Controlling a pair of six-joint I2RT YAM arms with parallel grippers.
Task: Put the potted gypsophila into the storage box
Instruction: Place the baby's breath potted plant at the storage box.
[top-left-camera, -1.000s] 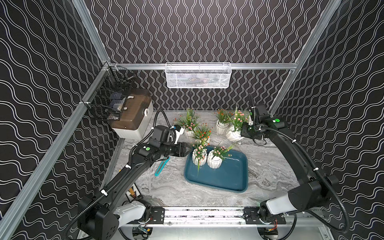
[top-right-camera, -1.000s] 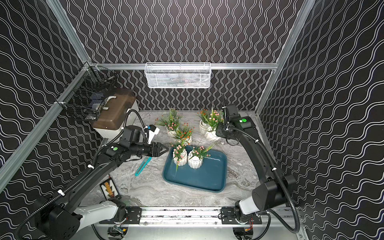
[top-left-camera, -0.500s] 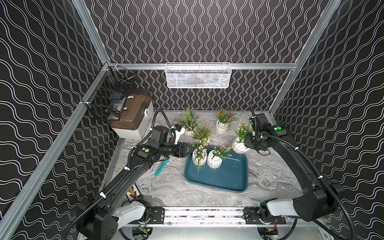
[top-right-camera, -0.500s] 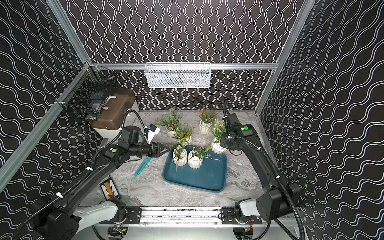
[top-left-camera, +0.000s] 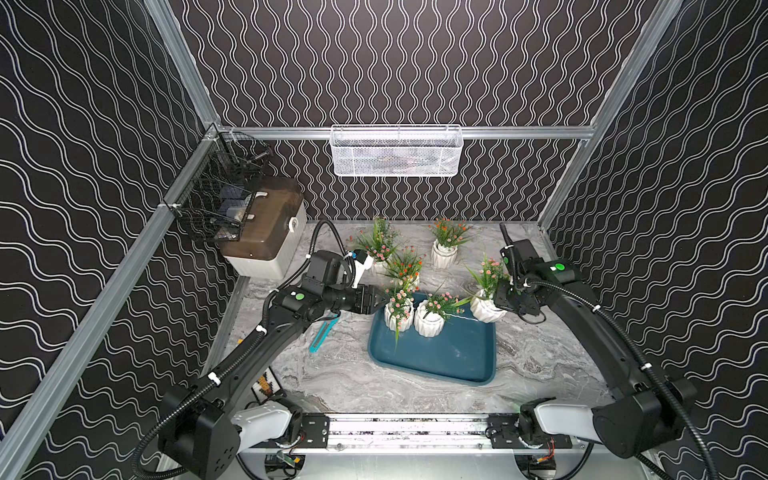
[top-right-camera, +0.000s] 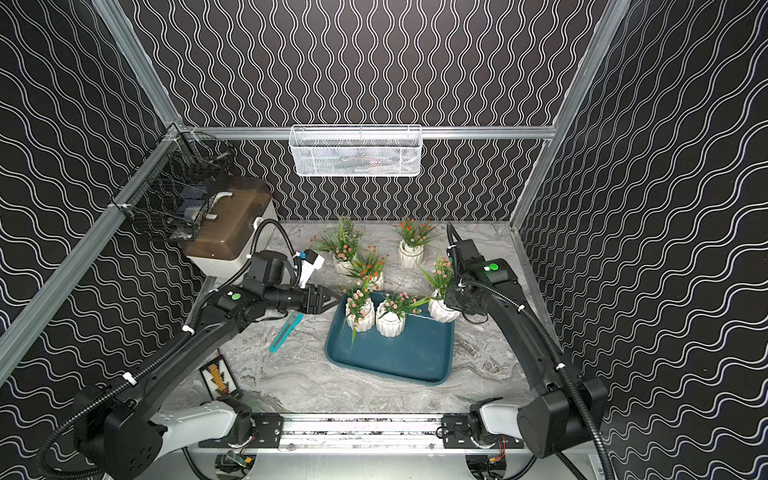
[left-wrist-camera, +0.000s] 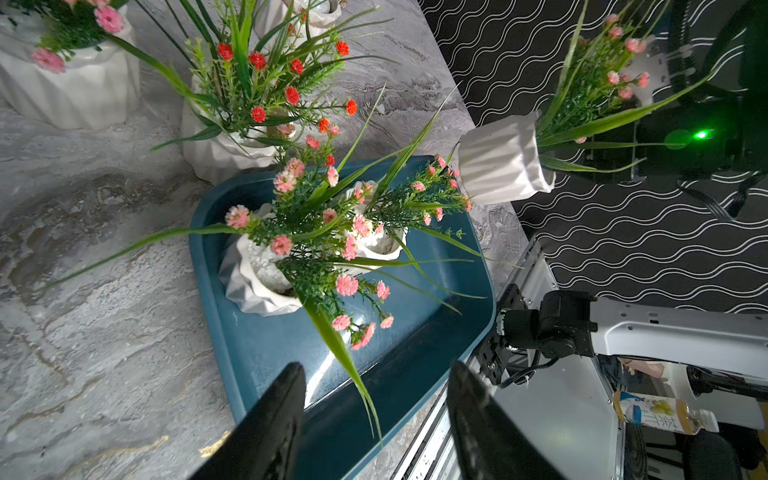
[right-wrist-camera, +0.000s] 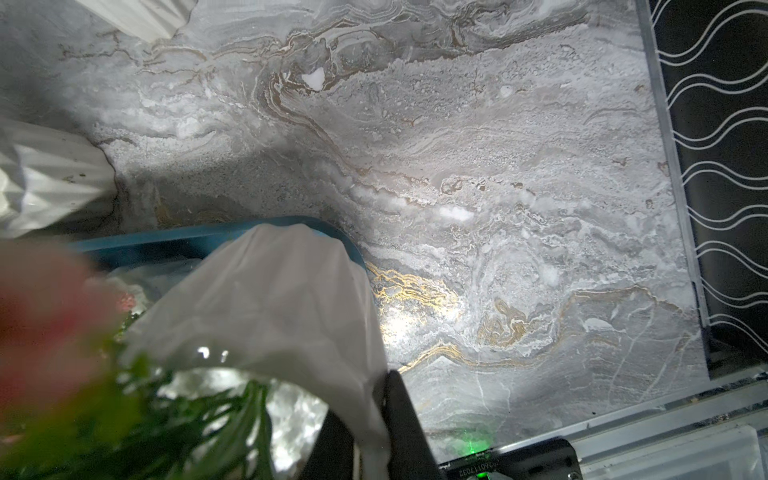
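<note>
Starting at the left, I see my left gripper (top-left-camera: 383, 299) with its jaws apart and empty, just beside the shallow dark teal plastic storage box (top-left-camera: 453, 355). Two pink-flowered potted gypsophila (top-left-camera: 398, 316) in white ribbed pots stand along its far edge. My right gripper (top-left-camera: 500, 298) is clamped on a third pot (top-left-camera: 485, 310) over the far right corner.

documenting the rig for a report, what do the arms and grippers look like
The left arm and right arm are black, with white base links at the rail. Ribbed black cable hoses run along them, fastened with white ties. Each wrist carries a round green mark. The left gripper and right gripper have black fingers.
</note>
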